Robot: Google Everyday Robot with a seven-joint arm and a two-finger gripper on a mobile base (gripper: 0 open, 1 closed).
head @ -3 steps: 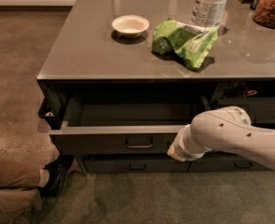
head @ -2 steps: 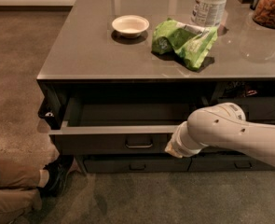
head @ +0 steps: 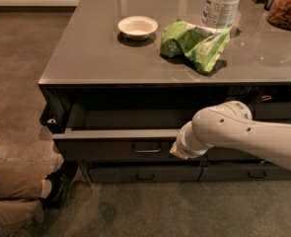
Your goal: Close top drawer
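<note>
Under the grey countertop (head: 95, 58) the top drawer (head: 110, 144) juts out, rigid, probably free-sliding, best pushed on its flat front, where the gripper (head: 177, 152) sits, spread not discernible.

Counter (head: 93, 53) — bowl (head: 137, 26), green bag (head: 194, 44), tub (head: 222, 6), jar (head: 286, 9) — gripper (head: 177, 153) below front edge.

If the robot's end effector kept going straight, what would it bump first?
Probably the front of the top drawer: the end effector sits close against it, right of the metal pull. Depth is unclear.
</note>
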